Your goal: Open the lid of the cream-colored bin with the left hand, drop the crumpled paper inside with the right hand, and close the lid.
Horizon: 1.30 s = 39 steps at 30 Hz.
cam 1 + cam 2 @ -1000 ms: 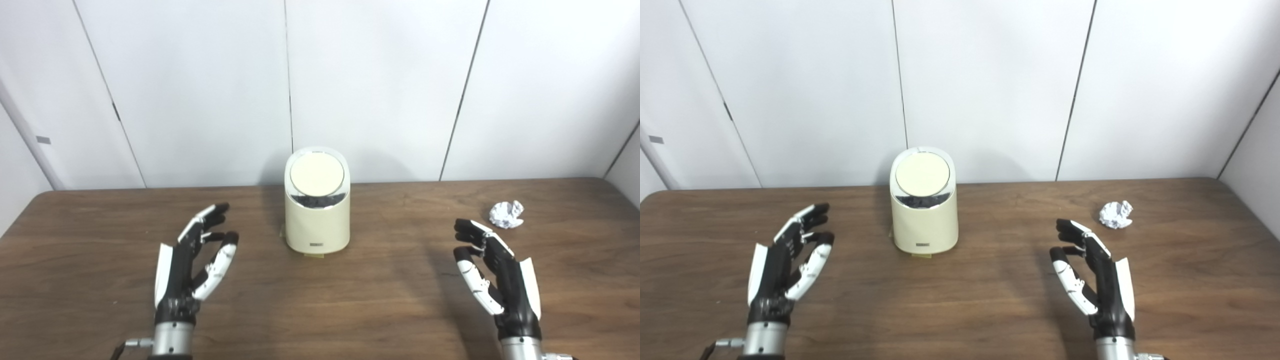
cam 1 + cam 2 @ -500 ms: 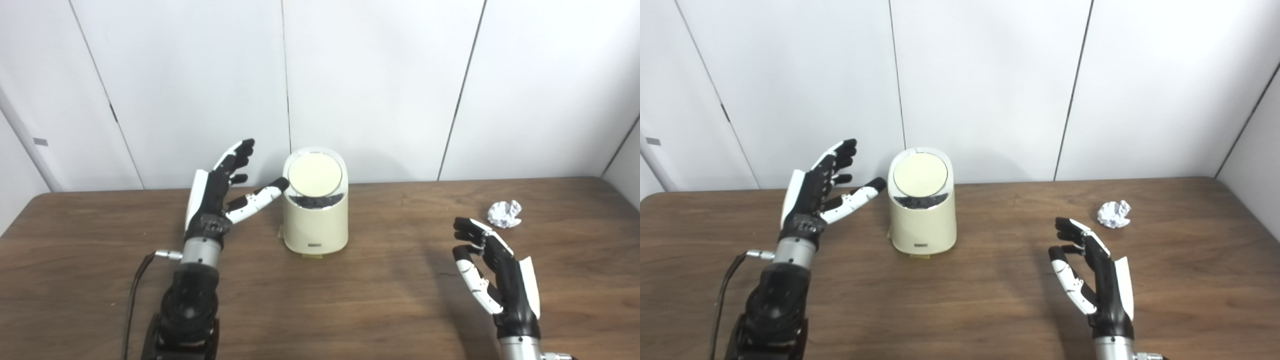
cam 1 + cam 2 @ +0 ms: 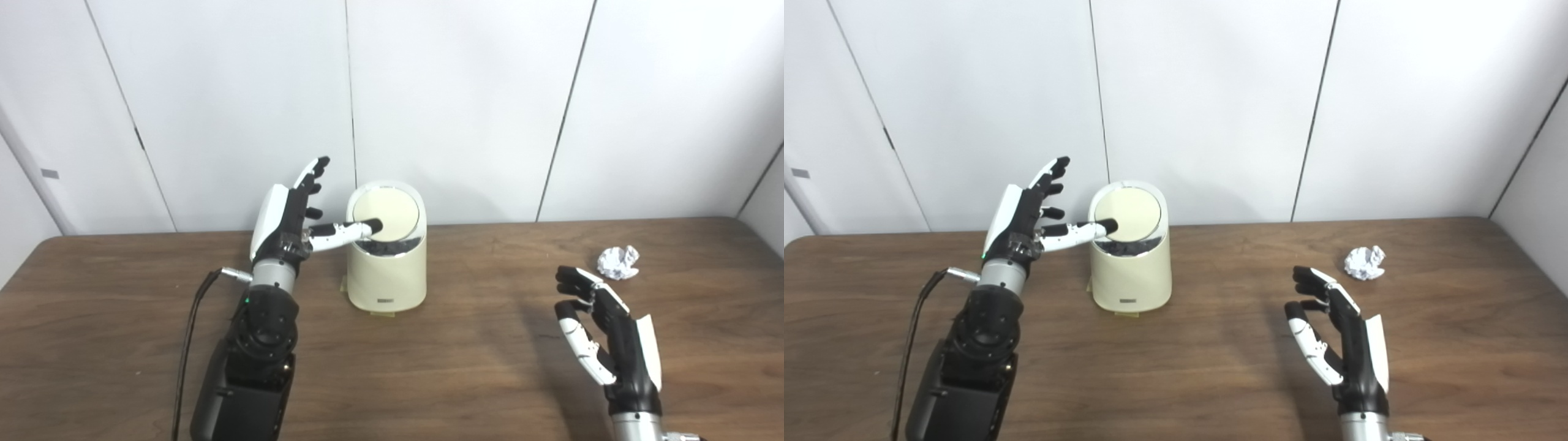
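The cream-colored bin (image 3: 386, 260) stands upright on the brown wooden surface (image 3: 429, 367), near its far edge and close to the white panelled wall (image 3: 459, 92). Its round lid (image 3: 392, 211) sits tilted toward the cameras in the bin's sloped top, with a dark glossy strip showing along the lid's lower edge.

The left robot hand (image 3: 288, 223) is raised beside the bin on its left. Its fingers (image 3: 309, 177) are spread and point up and away, holding nothing. The thumb (image 3: 343, 231) reaches sideways, and its dark tip lies against the lower left part of the lid. A black cable (image 3: 190, 324) runs down from the wrist along the forearm.

The crumpled paper (image 3: 620, 262) lies on the surface at the far right, well apart from the bin. The right robot hand (image 3: 603, 334) stands near the front edge, palm turned inward, fingers loosely curled and apart, empty. It is short of the paper and not touching it.

The right eye view shows bare wall between the left robot hand's fingertips (image 3: 1056, 168) and the bin; in the left eye view that gap is narrower. The right eye view also shows more surface to the right of the paper (image 3: 1364, 263).
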Each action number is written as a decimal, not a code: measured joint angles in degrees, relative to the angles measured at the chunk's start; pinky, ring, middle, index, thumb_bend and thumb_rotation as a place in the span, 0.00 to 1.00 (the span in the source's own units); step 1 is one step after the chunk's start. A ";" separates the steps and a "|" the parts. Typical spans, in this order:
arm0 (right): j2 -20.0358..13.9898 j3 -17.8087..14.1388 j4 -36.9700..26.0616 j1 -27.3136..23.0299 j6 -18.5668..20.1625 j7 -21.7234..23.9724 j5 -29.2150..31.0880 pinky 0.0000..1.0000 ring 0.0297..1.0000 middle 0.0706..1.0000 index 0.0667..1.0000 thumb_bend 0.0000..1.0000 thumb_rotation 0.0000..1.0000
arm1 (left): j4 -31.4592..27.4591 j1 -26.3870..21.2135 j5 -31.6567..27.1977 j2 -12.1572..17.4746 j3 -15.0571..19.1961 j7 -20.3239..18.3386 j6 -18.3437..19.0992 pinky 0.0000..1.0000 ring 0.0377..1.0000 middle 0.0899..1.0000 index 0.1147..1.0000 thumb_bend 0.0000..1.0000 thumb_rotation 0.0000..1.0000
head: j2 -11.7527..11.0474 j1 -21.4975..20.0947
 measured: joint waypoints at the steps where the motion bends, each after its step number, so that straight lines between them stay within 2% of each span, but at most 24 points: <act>1: 0.01 0.03 -0.01 0.00 0.00 -0.03 -0.02 0.63 0.72 0.73 0.71 0.26 0.68 | 0.50 -0.01 0.04 -0.24 -0.04 0.02 0.00 0.75 0.91 0.97 0.99 0.96 0.23 | 0.00 -0.09; 4: 0.00 0.10 -0.02 -0.04 0.01 -0.28 -0.33 0.62 0.71 0.73 0.71 0.23 0.66 | 2.34 -0.44 0.50 -0.72 -0.85 0.36 0.00 0.77 0.93 0.99 1.00 0.97 0.25 | 0.09 0.00; 11: 0.00 0.41 -0.07 -0.08 0.01 -0.57 -1.16 0.63 0.72 0.73 0.72 0.25 0.69 | 4.72 -2.14 2.88 -1.00 -2.29 1.85 -0.01 0.78 0.96 1.00 1.00 0.96 0.27 | 0.09 -0.26; 14: -0.01 0.44 -0.06 -0.08 0.01 -0.57 -1.16 0.63 0.71 0.73 0.71 0.26 0.69 | 6.39 -2.55 4.00 -0.71 -3.40 2.45 -0.04 0.82 0.98 1.00 1.00 0.96 0.29 | 0.00 -0.44; 16: 0.00 0.45 -0.06 -0.07 0.01 -0.57 -1.16 0.63 0.72 0.73 0.72 0.26 0.69 | 7.67 -2.57 4.21 -0.62 -3.80 2.68 -0.15 0.87 1.00 1.00 1.00 0.96 0.28 | -0.52 -0.53; 22: -0.01 0.57 -0.12 -0.02 0.01 -0.58 -1.45 0.62 0.71 0.73 0.71 0.24 0.69 | 10.88 -2.95 4.25 -0.43 -4.46 5.19 -1.12 0.95 1.00 1.00 1.00 0.96 0.31 | -0.79 -0.79; 27: 0.03 0.65 -0.32 0.02 0.17 -0.58 -1.90 0.61 0.71 0.72 0.71 0.23 0.68 | 12.75 -3.58 4.21 -0.41 -4.80 6.78 -1.56 0.99 1.00 1.00 1.00 0.94 0.29 | -0.70 -0.79; 33: 0.02 0.70 -0.38 0.07 0.21 -0.58 -2.10 0.62 0.71 0.72 0.71 0.23 0.66 | 15.27 -4.04 4.22 0.03 -5.31 8.47 -3.13 0.98 1.00 1.00 1.00 0.90 0.27 | -0.70 -0.88; 36: 0.02 0.75 -0.38 0.06 0.20 -0.58 -2.04 0.63 0.72 0.73 0.71 0.23 0.66 | 16.51 -4.28 4.15 0.07 -5.27 8.95 -3.69 0.97 1.00 1.00 1.00 0.90 0.29 | -0.62 -0.79; 39: -0.01 0.78 -0.35 0.06 0.17 -0.57 -1.68 0.63 0.72 0.73 0.72 0.23 0.66 | 17.01 -4.41 3.66 0.08 -5.09 8.99 -3.88 0.94 1.00 1.00 1.00 0.91 0.37 | -0.70 -0.70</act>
